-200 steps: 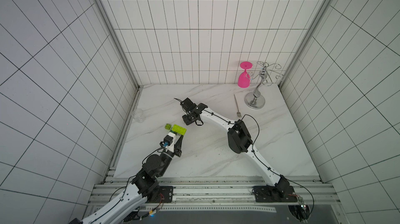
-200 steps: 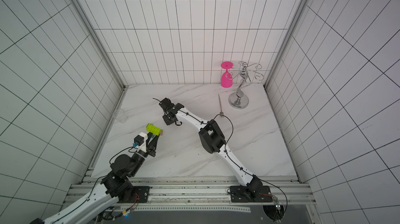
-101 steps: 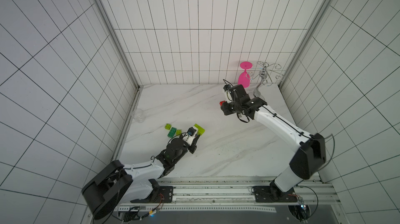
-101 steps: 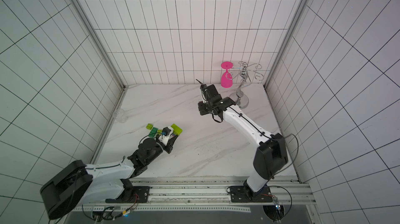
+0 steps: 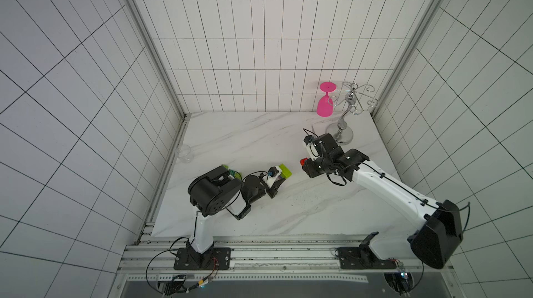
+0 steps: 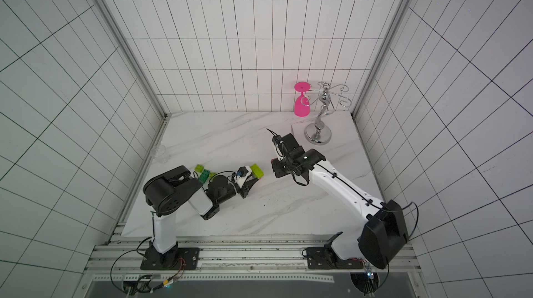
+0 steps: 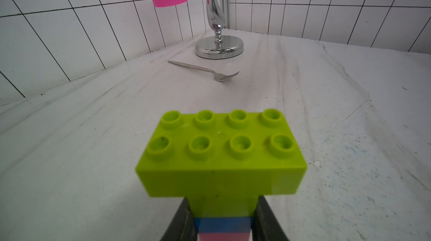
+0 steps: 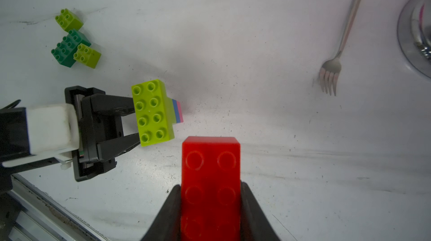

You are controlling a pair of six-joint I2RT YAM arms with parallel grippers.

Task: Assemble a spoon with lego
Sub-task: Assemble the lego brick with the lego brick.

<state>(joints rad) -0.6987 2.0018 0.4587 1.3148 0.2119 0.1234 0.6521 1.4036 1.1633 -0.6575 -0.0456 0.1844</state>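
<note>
Spoon [image 7: 221,156], part-built: lime head on blue-and-pink handle, clamped in left gripper [image 8: 134,123] over mid-counter [image 5: 259,138]. Red brick [image 8: 211,158], pinched in right gripper [image 8: 211,194], hangs near, unjoined. Dark-green and lime bricks [image 8: 67,48] lie loose on counter's left half.

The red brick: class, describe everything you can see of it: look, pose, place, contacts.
The red brick is glossy plastic, oblong, with two rows of round studs on its visible face. The right gripper is shut on it, black fingers pressing its long sides, one end sticking out ahead. It hangs above the marble table, close to the lime-green brick but apart from it.
</note>
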